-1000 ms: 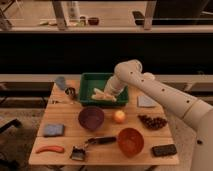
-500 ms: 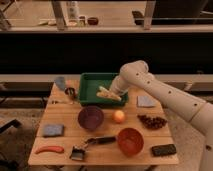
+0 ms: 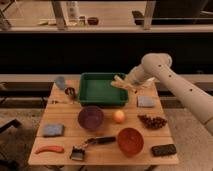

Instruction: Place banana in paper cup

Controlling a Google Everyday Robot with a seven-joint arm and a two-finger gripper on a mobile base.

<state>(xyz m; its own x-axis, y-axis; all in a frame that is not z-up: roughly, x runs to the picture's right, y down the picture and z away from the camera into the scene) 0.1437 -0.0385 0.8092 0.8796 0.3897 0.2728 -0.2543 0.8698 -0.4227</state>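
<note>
My gripper (image 3: pixel 123 85) hangs over the right rim of the green tray (image 3: pixel 95 97), at the end of the white arm coming in from the right. It is shut on the banana (image 3: pixel 119 82), a pale yellow-beige piece that sticks out to the left, lifted above the tray's right side. No whitish paper cup shows in this view. The only cups I see are a blue-grey cup (image 3: pixel 60 81) and a small dark metal cup (image 3: pixel 70 92), both left of the tray.
On the wooden table (image 3: pixel 65 112): purple bowl (image 3: pixel 91 118), orange fruit (image 3: pixel 119 116), red-orange bowl (image 3: pixel 130 141), grapes (image 3: pixel 152 121), two blue-grey sponges (image 3: pixel 53 130) (image 3: pixel 147 101), orange-red carrot-like piece (image 3: pixel 49 149), brush (image 3: pixel 92 144), black block (image 3: pixel 164 149).
The gripper has risen from inside the tray and moved right, carrying the banana up with it to the tray's right rim.
</note>
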